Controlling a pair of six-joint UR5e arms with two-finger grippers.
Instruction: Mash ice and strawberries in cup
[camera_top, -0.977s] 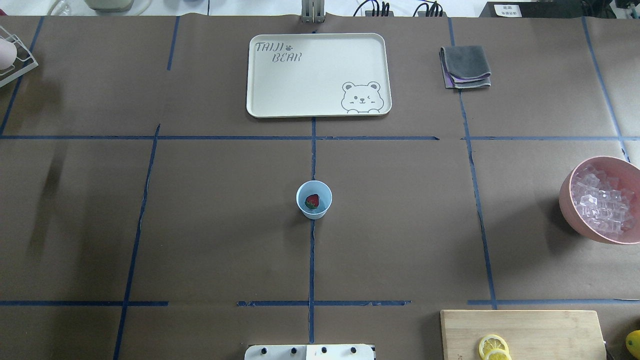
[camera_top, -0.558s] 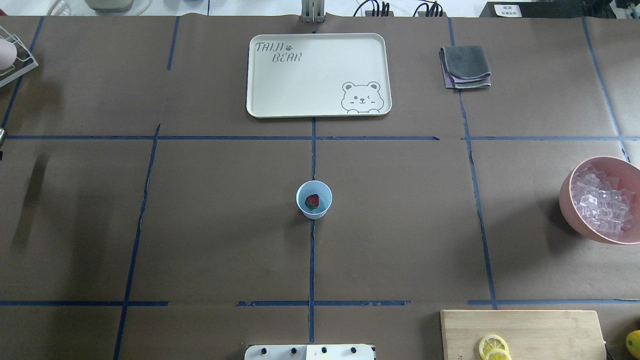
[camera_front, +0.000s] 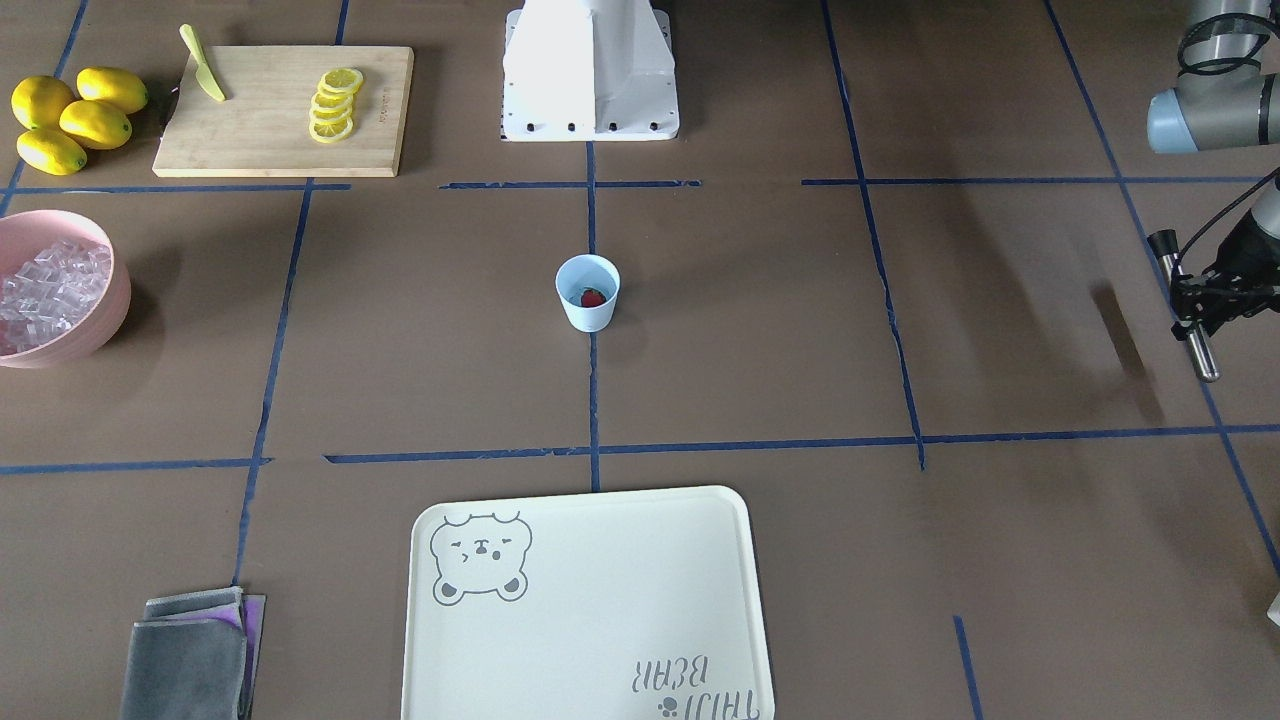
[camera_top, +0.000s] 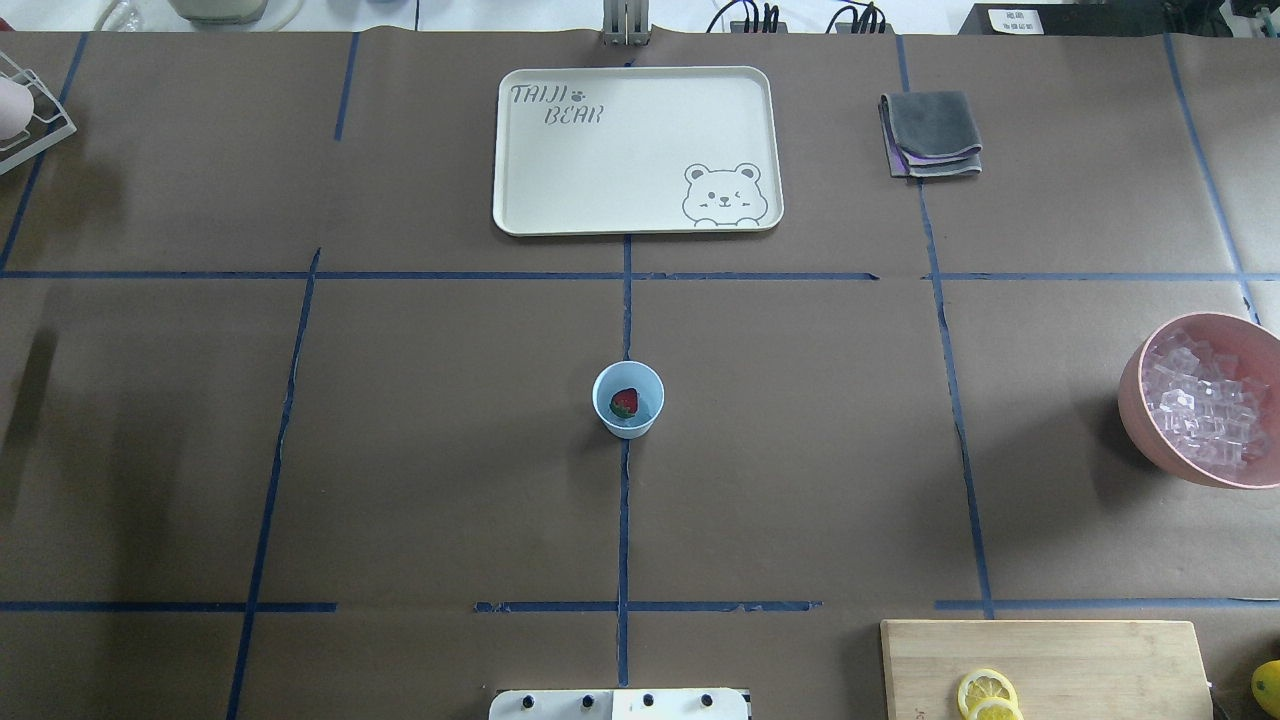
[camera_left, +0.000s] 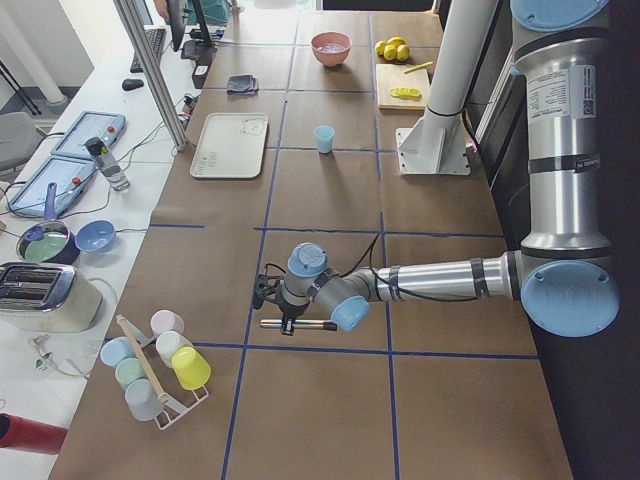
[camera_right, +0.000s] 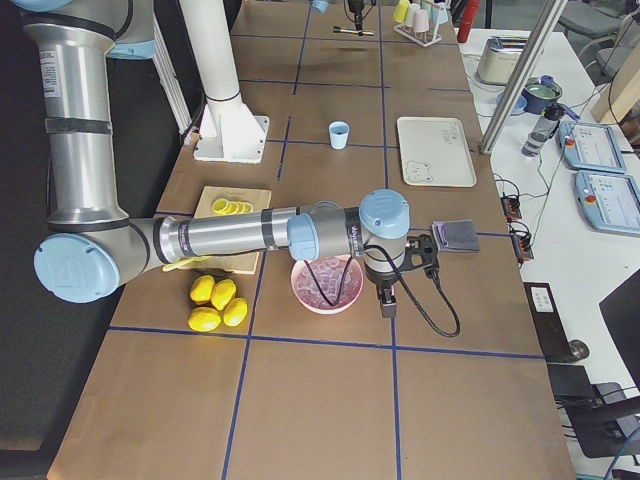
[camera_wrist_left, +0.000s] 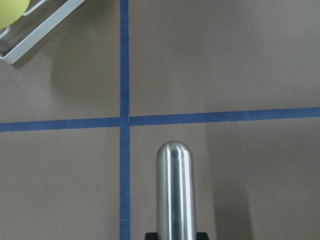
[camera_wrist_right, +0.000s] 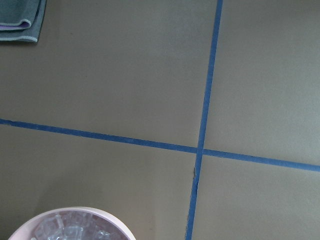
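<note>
Cup (camera_top: 628, 400) is sitting dead centre of the overhead frame with the strawberry (camera_top: 624, 403) lying inside it; I'm not seeing any ice in there. Ice (camera_top: 1205, 400) is piled in the pink bowl (camera_top: 1132, 405) at the right edge of that frame, well apart from the cup. Left gripper (camera_front: 1196, 303) is hanging at the far right edge of the front view, fingers clamped on a steel rod (camera_front: 1201, 352), nowhere near the cup. Right gripper (camera_right: 388, 300) is hovering by the bowl's rim, centre of the right-side view. I can't tell whether its fingers are open or closed, and its wrist camera is showing no fingers at all, just the bowl's edge at the bottom left. Reading this as early: the berry is loaded and the mashing tool is in hand, but getting ice into the cup and the mashing itself are both looking undone.
</note>
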